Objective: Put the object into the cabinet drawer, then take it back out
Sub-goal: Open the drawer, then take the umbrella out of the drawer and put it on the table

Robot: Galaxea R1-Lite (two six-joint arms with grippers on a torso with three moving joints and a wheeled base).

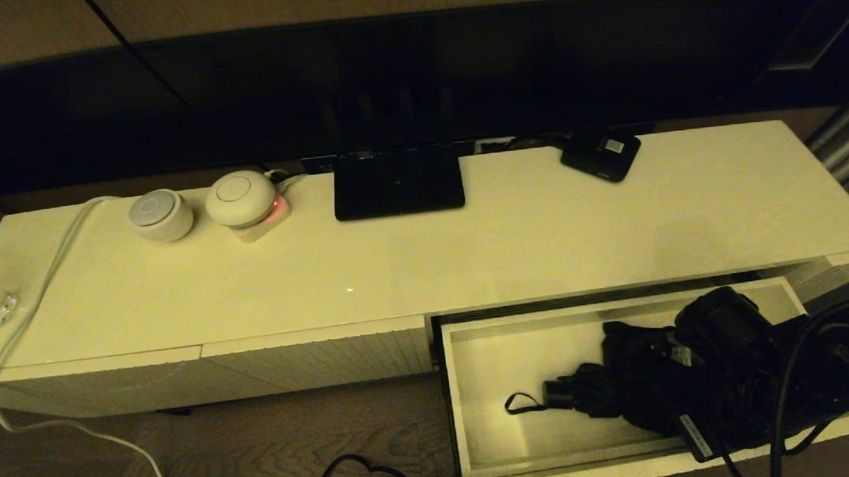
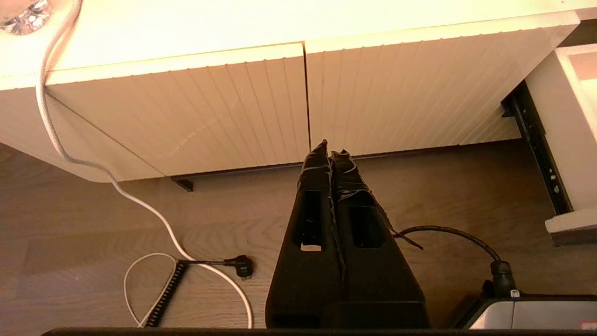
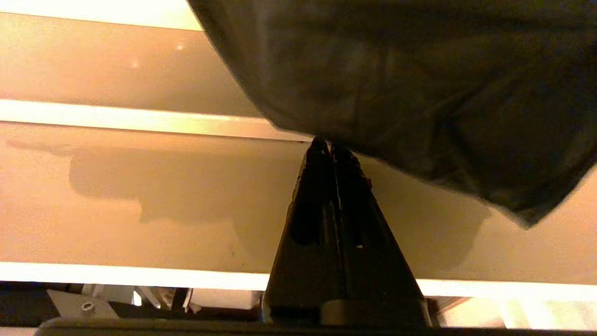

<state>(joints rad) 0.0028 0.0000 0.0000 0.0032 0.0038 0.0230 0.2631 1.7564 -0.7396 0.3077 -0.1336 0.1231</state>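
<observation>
Between the pressed-together fingertips of the right gripper (image 3: pixel 330 148) sits a pinch of the umbrella (image 1: pixel 638 386) fabric. Its long axis runs along the open drawer (image 1: pixel 473 406), handle pointing away toward the robot's left. Parked low, the left gripper (image 2: pixel 330 151) is closed on nothing, farther off.

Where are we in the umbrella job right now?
The drawer is open and the umbrella is inside it. The right hand is pinched shut on its fabric. Which phase this is can't be told. The left hand is shut, idle above the floor.
</observation>
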